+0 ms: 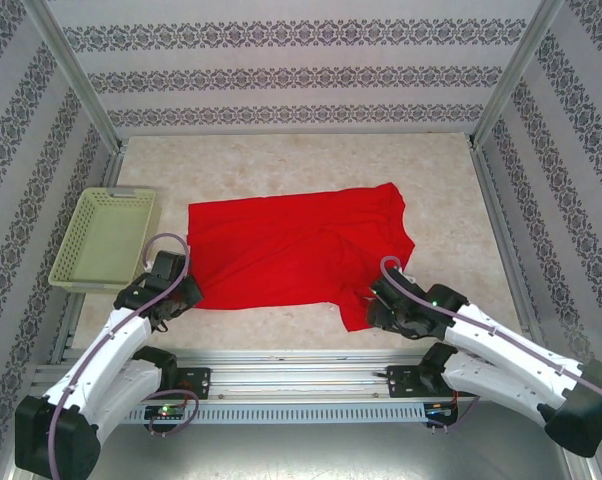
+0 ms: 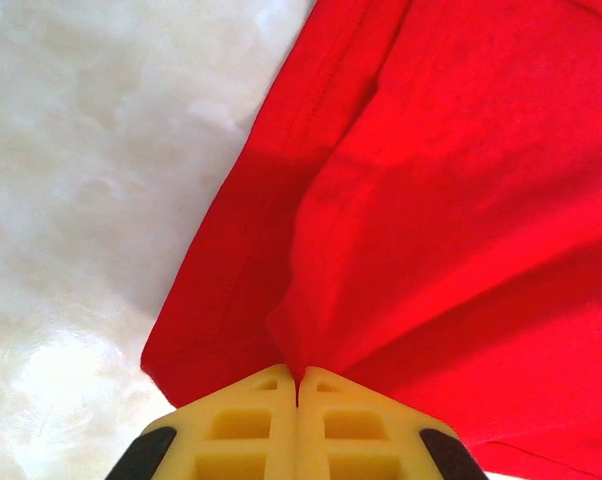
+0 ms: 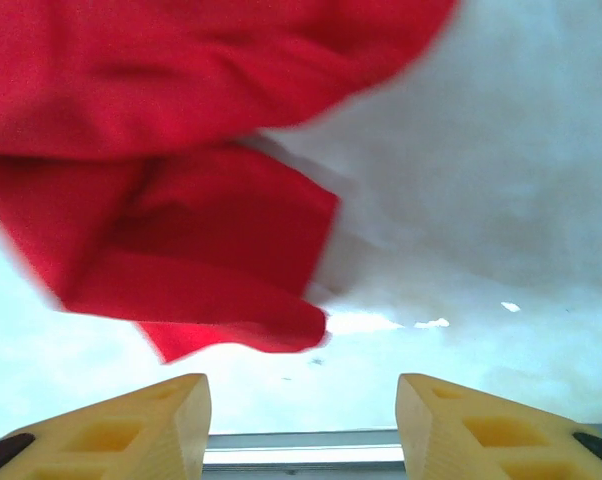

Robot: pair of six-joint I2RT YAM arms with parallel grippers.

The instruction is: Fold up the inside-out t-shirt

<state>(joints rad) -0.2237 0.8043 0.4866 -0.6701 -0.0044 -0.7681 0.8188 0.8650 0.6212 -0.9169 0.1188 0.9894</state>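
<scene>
My left gripper (image 2: pixel 298 385) pinches the t-shirt (image 2: pixel 431 200) at its edge; my right gripper (image 3: pixel 301 398) gapes empty. Pulling one-handed risks dragging the cloth askew.

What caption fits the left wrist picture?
Yellow left gripper shut on soft bright red t-shirt over pale marbled table.

One red t-shirt (image 1: pixel 281 250), one green basket (image 1: pixel 121 193), two end effectors (image 1: pixel 189 295) (image 1: pixel 373 300)

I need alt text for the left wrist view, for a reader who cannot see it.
The left end effector, shut, pinches a fold of the red t-shirt. The cloth spreads up and to the right over a pale, glossy table.
</scene>
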